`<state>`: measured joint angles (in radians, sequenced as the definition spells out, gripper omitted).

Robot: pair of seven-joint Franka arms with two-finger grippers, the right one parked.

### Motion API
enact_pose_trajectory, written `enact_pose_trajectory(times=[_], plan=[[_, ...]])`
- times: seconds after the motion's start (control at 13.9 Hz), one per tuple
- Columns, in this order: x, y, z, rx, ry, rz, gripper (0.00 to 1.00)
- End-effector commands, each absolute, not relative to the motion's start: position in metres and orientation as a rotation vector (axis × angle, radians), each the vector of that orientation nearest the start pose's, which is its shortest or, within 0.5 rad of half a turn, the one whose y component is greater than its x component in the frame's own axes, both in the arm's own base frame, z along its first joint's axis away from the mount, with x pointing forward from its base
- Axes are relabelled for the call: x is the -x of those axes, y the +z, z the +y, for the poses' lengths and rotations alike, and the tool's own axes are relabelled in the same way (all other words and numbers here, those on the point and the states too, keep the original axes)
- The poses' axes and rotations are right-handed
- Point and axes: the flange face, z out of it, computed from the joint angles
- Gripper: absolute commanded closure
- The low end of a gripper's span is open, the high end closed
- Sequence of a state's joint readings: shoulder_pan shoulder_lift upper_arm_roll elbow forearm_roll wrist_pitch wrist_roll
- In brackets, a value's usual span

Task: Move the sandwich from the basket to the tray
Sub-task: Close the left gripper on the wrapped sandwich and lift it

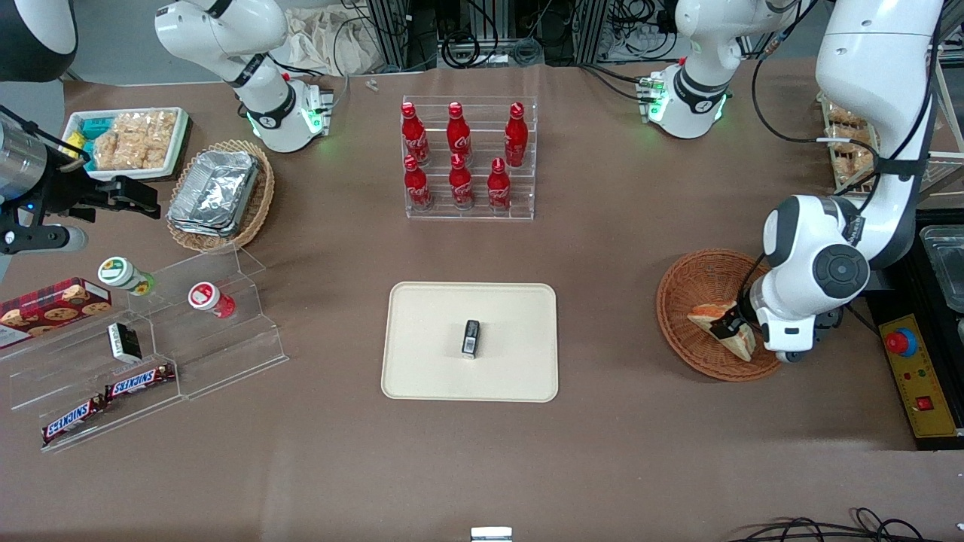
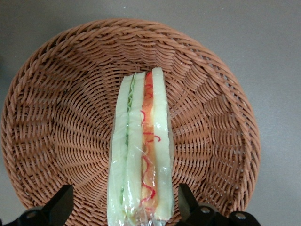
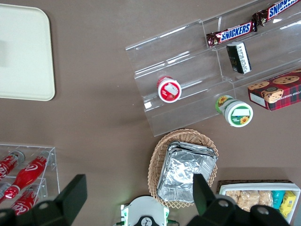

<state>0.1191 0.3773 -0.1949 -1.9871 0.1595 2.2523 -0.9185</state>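
- Presently the gripper point(image 2: 123, 207) hangs low over the basket point(image 1: 689, 290) at the working arm's end of the table; its fingers point(image 2: 60, 203) stand apart, one on each side of the sandwich point(image 2: 140, 150), and nothing is clamped yet.
- The sandwich lies in the basket, wrapped in clear film, its filling edge turned up toward the wrist camera; the film looks slick, so a light squeeze may let the wedge slide out during the lift.
- Soft bread gives under pressure; too hard a squeeze may crush the layers or push the filling out.
- The fingertips sit close to the woven wall; a descent that goes too deep may catch the wicker and drag or tip the basket with the load.
- Gripping near one end of the wedge, rather than its middle, may let it swing and drop on the way across.
- The tray point(image 1: 422, 361) lies well apart, toward the middle of the table, and a small dark object point(image 1: 471, 337) already rests at its centre; a release straight onto that spot may leave the sandwich tilted or knock the object aside.
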Motion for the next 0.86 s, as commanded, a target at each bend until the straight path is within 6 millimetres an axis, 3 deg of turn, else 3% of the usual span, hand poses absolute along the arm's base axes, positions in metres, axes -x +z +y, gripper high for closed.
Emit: enact_pose_trajectory(times=[0.0, 0.14, 0.22, 0.36, 0.43, 0.79], plan=[[-0.589, 0.256, -0.036, 2.829, 0.066, -1.116, 0.00], [-0.589, 0.249, -0.035, 2.828, 0.069, -1.107, 0.00], [-0.591, 0.250, -0.034, 2.826, 0.059, -1.115, 0.19], [-0.593, 0.250, -0.033, 2.808, 0.043, -1.173, 0.89], [-0.594, 0.251, -0.033, 2.809, 0.037, -1.176, 1.00], [-0.607, 0.287, -0.031, 2.821, -0.050, -1.194, 1.00]])
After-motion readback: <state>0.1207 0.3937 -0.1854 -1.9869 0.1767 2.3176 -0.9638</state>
